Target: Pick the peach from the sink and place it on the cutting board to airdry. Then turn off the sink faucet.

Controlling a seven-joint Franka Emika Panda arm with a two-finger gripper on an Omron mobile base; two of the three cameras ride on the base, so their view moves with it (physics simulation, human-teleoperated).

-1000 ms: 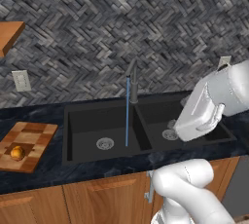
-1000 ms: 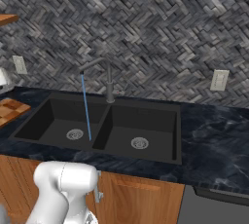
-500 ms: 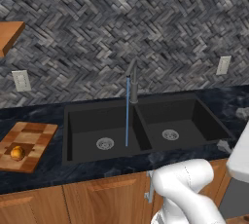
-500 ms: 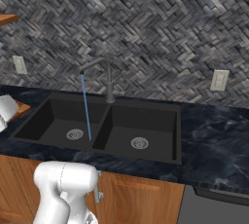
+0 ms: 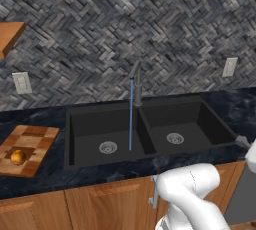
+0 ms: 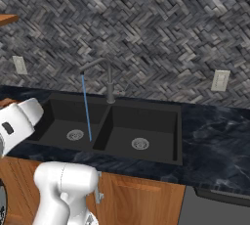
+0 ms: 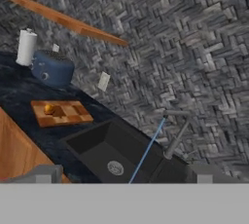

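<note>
My peach (image 5: pixel 18 157) sits on the cutting board (image 5: pixel 29 149); water runs from the faucet (image 5: pixel 136 82). My fingers stand wide apart. Reaching from far back, I risk missing the handle.

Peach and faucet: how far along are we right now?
Done: the peach sits on the cutting board, and both basins of the sink hold nothing but their drains. In hand: nothing; the gripper looks across the counter toward the sink, its fingertips wide apart. Left: the sink faucet is still on, its blue stream falling into the left basin.
</note>
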